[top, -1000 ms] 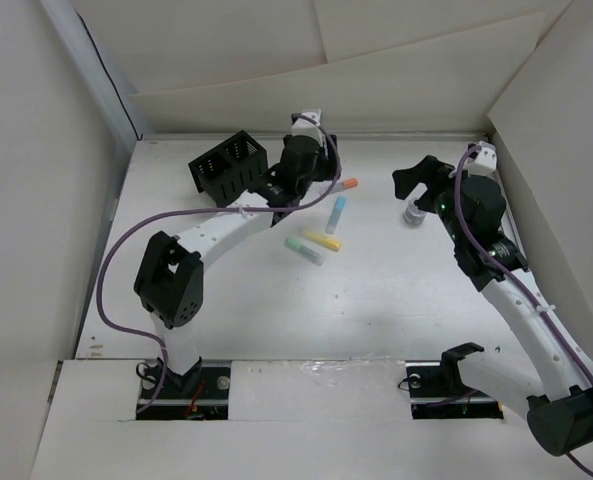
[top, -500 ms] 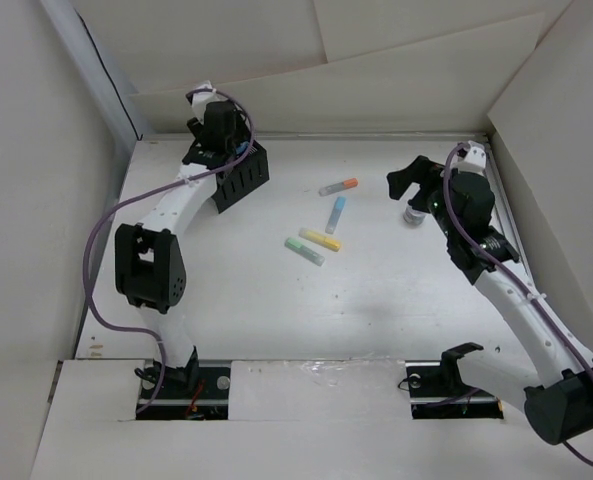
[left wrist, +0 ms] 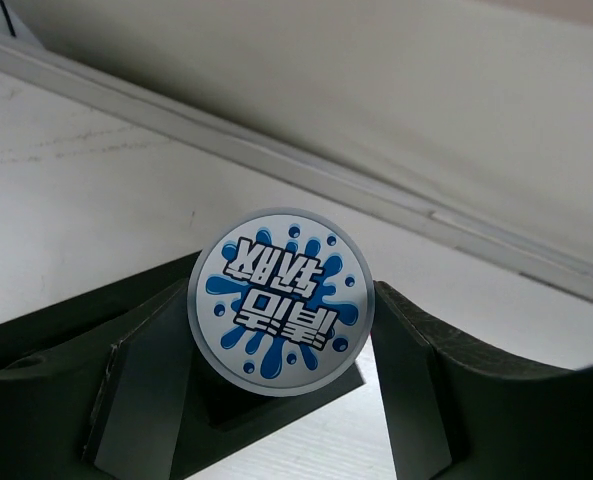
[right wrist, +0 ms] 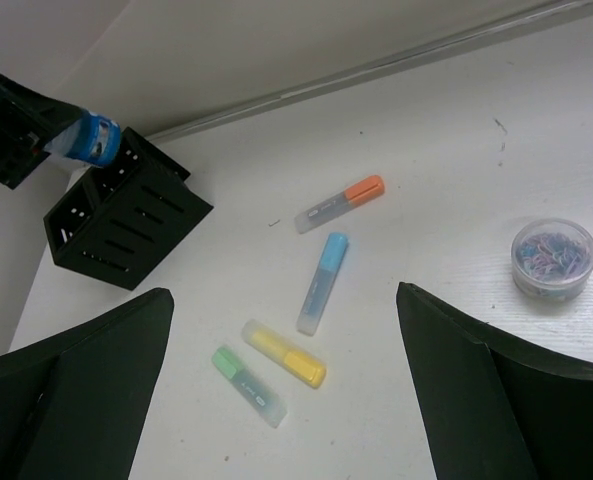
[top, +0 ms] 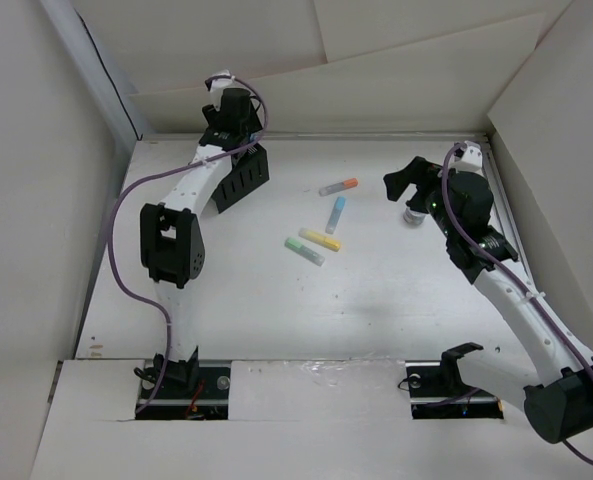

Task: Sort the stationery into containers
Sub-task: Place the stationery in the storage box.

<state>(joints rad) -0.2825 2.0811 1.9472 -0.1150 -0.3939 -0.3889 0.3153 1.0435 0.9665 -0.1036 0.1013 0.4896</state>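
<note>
My left gripper (top: 238, 148) is shut on a short stick with a round blue-and-white splash label on its end (left wrist: 281, 302). The right wrist view shows this stick (right wrist: 86, 140) held just above the black slotted organiser (right wrist: 126, 220), which stands at the back left (top: 244, 180). Four markers lie mid-table: grey with orange tip (top: 338, 186), light blue (top: 336, 214), yellow (top: 320, 240) and pale green (top: 304, 250). My right gripper (right wrist: 284, 295) is open and empty, hovering above them and well clear. It sits at the right in the top view (top: 408, 178).
A small round clear tub of coloured bits (top: 414, 213) stands under the right arm, also seen in the right wrist view (right wrist: 553, 258). White walls close in the table at the back (top: 376, 90), left and right.
My left arm has swung from beside the markers to the back left corner, over the organiser. My right gripper has shifted slightly left. The markers have not moved.
</note>
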